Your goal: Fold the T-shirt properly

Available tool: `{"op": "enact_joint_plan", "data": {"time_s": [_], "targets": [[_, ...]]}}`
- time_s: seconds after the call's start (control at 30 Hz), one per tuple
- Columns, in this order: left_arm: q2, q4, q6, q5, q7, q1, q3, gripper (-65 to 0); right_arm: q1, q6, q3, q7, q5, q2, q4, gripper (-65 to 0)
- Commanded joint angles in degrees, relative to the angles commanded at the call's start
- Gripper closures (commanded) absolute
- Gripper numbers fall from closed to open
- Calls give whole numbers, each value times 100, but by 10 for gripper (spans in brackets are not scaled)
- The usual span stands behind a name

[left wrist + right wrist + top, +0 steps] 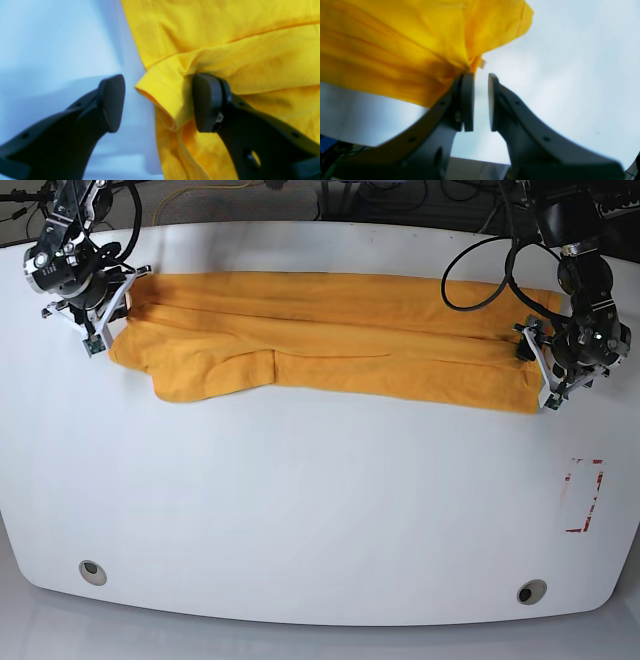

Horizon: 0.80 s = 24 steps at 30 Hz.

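Observation:
The T-shirt [330, 350] lies as a long orange-yellow strip across the far half of the white table [320, 500]. My left gripper [160, 102] is open at the strip's right end [541, 370]. A folded hem of the T-shirt [165, 100] sits between its fingers; one finger [207, 102] rests on the cloth, the other [112, 102] over bare table. My right gripper [480, 100] is at the strip's left end [100, 315]. Its pads stand a narrow gap apart with table showing between them. Bunched T-shirt cloth [395, 50] and a small white label [482, 63] lie just past its tips.
A red rectangular mark [583, 495] is on the table's right side. Two round holes [92, 572] [532, 591] sit near the front edge. Cables [480, 270] loop over the back right of the table.

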<state>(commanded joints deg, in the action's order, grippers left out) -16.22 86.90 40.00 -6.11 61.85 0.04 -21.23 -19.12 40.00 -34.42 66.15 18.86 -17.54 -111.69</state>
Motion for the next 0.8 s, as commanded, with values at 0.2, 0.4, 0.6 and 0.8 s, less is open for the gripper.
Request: {"op": "enact_joint_plan", "data": {"time_s": [0.2,0.4,0.6,0.8], "targets": [[-9,167,0,-18,18,-44,-44,-396,44,0,0,35,62,62,-440,-87],[-9,730,0,-35,149,-88,-404,-396,510,0,9,35,9,334,-475,-87],[-35,993,0,-35,316,-360,-484,-396,985,0,35,35,0,598,-422,-89],[-105,1336,0,-35,316,-360,-484,-396,1609,0,44,18,-281,703,132,-233]]}}
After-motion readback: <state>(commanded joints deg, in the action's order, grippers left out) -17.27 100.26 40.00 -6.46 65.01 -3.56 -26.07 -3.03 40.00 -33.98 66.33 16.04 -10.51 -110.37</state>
